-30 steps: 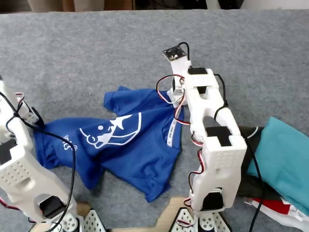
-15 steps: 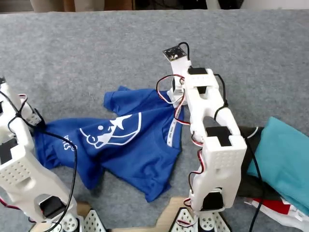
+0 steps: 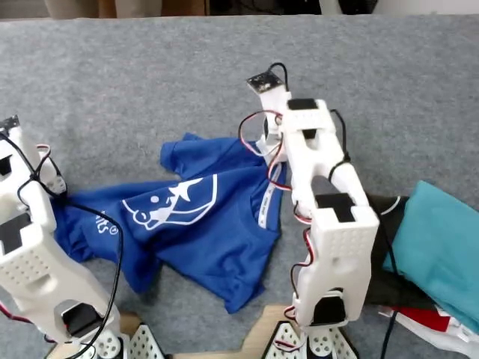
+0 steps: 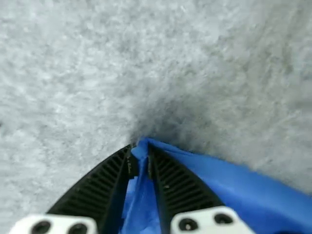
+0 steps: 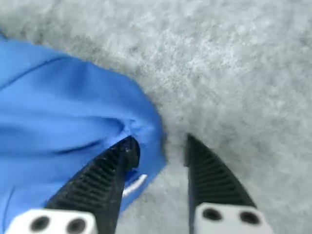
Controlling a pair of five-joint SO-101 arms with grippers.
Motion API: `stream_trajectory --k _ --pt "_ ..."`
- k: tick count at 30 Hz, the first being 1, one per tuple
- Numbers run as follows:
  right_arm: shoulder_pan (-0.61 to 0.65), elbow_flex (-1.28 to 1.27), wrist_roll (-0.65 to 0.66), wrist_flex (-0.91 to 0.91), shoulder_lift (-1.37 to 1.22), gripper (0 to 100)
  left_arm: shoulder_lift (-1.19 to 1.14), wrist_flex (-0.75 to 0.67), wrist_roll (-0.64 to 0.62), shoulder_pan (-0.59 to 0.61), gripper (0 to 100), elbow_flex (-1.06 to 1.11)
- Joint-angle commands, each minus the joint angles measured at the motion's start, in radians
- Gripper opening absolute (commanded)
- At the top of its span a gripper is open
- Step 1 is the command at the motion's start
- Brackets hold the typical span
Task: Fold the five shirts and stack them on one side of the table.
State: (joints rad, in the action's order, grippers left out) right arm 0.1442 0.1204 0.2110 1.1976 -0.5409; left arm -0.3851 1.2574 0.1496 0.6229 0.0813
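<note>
A blue shirt [image 3: 198,224] with a white print lies crumpled and spread on the grey carpeted table [image 3: 135,82]. The left arm [image 3: 30,247] stands at the shirt's left end. My left gripper [image 4: 140,148] is shut on a pinched edge of the blue shirt [image 4: 234,185], low over the carpet. The right arm [image 3: 322,202] stretches over the shirt's right side. My right gripper [image 5: 160,146] is open at the collar corner, with one finger on the blue shirt [image 5: 63,107] and the other over bare carpet.
A teal shirt [image 3: 441,239] lies on a pile at the right edge, over black cloth [image 3: 385,288] and red and white garments [image 3: 430,321]. The arms' wooden base [image 3: 262,329] sits at the near edge. The far half of the table is bare carpet.
The right gripper has opened at the collar. The left arm has moved a little, holding the shirt's left edge. The shirt has barely moved.
</note>
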Motion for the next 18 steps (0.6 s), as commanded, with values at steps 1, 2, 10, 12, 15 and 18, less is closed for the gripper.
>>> stream_trajectory --k 1,2,10,12,15,18 --pt "0.018 0.208 0.011 0.213 0.007 17.1 0.133 0.025 0.058 0.002 2 0.077" --pt "0.028 0.283 0.011 0.292 0.012 15.5 0.182 0.023 0.078 0.002 2 0.118" --pt "0.216 0.684 0.003 0.361 -0.090 9.4 0.605 -0.052 0.173 0.009 2 0.508" --pt "0.274 0.717 0.002 0.310 -0.176 9.4 0.690 -0.037 0.149 0.009 2 0.563" --pt "0.355 0.762 -0.064 0.261 -0.321 9.4 0.805 0.031 0.123 0.011 2 0.605" --pt "0.407 0.820 -0.097 0.285 -0.461 9.1 0.897 0.087 0.123 0.011 2 0.606"
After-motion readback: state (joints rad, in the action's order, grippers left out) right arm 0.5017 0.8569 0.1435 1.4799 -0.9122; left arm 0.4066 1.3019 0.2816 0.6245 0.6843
